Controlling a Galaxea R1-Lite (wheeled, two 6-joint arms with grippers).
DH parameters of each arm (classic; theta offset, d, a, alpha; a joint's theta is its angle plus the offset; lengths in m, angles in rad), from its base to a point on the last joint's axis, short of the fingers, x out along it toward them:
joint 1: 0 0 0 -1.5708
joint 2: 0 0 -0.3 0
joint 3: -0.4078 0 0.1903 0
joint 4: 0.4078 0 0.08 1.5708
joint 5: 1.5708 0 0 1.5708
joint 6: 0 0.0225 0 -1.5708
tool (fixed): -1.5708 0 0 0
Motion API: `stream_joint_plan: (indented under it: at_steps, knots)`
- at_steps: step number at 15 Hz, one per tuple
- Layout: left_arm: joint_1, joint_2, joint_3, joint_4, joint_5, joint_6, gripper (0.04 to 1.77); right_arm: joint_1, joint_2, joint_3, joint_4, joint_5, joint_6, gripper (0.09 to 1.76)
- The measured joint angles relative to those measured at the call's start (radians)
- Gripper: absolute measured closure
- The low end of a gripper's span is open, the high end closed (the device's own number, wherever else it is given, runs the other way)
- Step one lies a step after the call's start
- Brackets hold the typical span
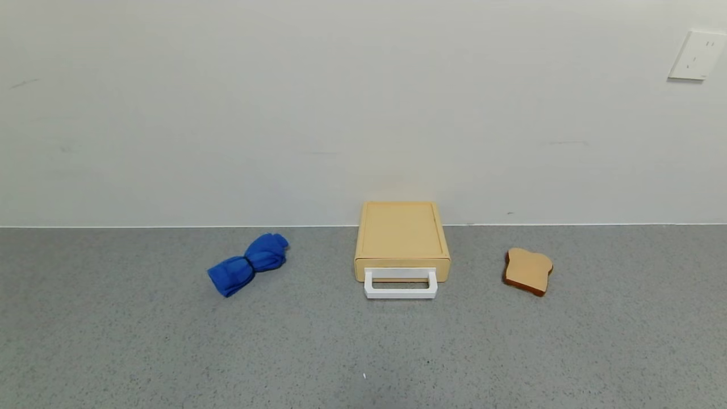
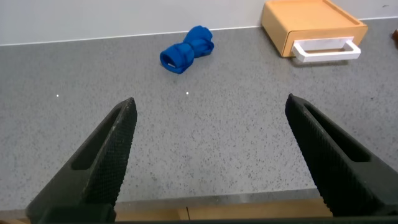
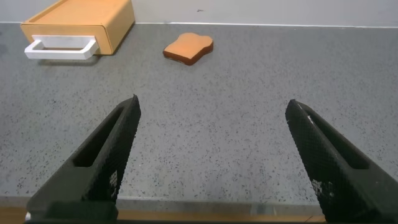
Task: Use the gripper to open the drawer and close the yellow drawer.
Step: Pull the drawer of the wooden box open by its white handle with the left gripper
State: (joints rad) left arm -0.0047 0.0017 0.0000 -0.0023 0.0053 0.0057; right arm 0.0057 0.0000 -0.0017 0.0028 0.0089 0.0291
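Note:
A flat yellow box (image 1: 402,236) stands against the back wall at the middle of the grey counter. Its drawer is pushed in, with the white loop handle (image 1: 401,284) sticking out toward me. The box also shows in the left wrist view (image 2: 311,25) and in the right wrist view (image 3: 81,22). My left gripper (image 2: 211,106) is open and empty, hovering near the counter's front edge, far from the box. My right gripper (image 3: 211,106) is open and empty, also near the front edge. Neither arm shows in the head view.
A rolled blue cloth (image 1: 249,264) lies left of the box. A tan toast slice (image 1: 528,271) lies right of it. A white wall socket (image 1: 697,55) sits high on the wall at the right. The counter's front edge (image 2: 211,208) runs just under both grippers.

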Motion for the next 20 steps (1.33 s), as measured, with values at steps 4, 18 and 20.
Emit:
stream_joint_plan:
  at_steps: [4, 18, 20]
  knots:
    - [0.0, 0.0, 0.0, 0.0, 0.0, -0.002, 0.09, 0.0, 0.0, 0.0, 0.0, 0.0, 0.0, 0.14]
    - [-0.003, 0.125, -0.322, 0.243, -0.021, 0.037, 0.09, 0.0, 0.0, 0.0, 0.0, 0.0, 0.0, 0.14]
    - [-0.01, 0.183, -0.333, 0.247, -0.047, 0.074, 0.09, 0.0, 0.0, 0.0, 0.0, 0.0, 0.0, 0.14]
